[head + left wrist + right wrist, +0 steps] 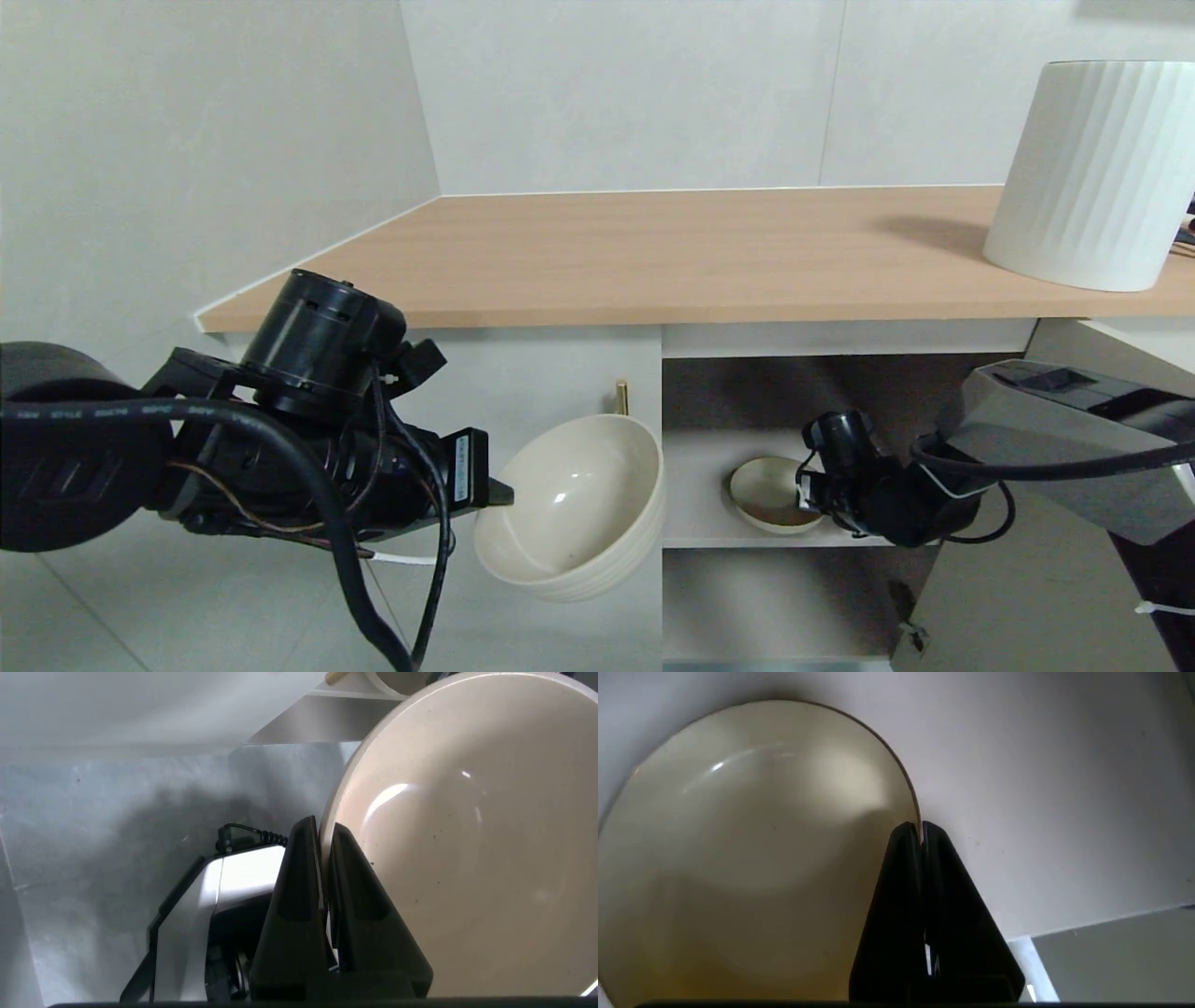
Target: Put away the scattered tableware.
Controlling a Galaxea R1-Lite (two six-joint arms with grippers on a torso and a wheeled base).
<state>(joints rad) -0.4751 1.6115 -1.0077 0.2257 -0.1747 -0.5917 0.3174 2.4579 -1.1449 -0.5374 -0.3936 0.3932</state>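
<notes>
Left fingers point(301, 887) are pinching the rim of the bowl point(574, 504), right fingers point(901, 896) the dish point(761, 485); both are probably handling stiff, slick, breakable.

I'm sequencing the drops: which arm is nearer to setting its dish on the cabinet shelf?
Right. The right gripper holds the plate at the shelf inside the cabinet; the left gripper holds the bowl outside, in front of the closed door.

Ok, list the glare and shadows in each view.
Head view: a glare spot inside the bowl; the white ribbed container throws a soft shadow on the countertop. Left wrist view: two highlights on the bowl's inner wall. Right wrist view: a faint streak on the dish.
</notes>
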